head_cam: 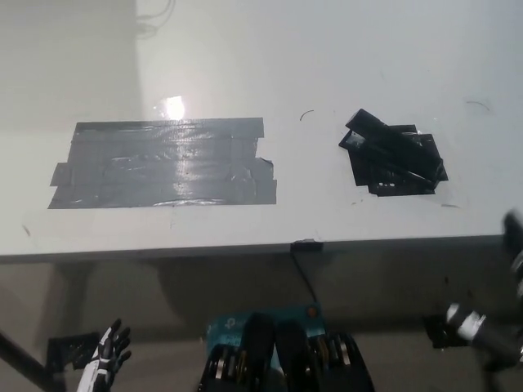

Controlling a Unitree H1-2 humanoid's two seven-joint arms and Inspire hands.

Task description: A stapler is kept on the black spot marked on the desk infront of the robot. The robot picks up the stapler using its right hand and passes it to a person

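Black stapler lies on its taped black spot; no writing legible.

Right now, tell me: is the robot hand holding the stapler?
No, the stapler lies on the black spot, with neither robot hand touching it.

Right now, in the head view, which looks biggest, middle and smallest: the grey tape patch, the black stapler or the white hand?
1. Grey tape patch, by far the largest.
2. Black stapler on its black spot.
3. White left hand, smallest; it is cut off by the picture's bottom edge, so this is unsure.
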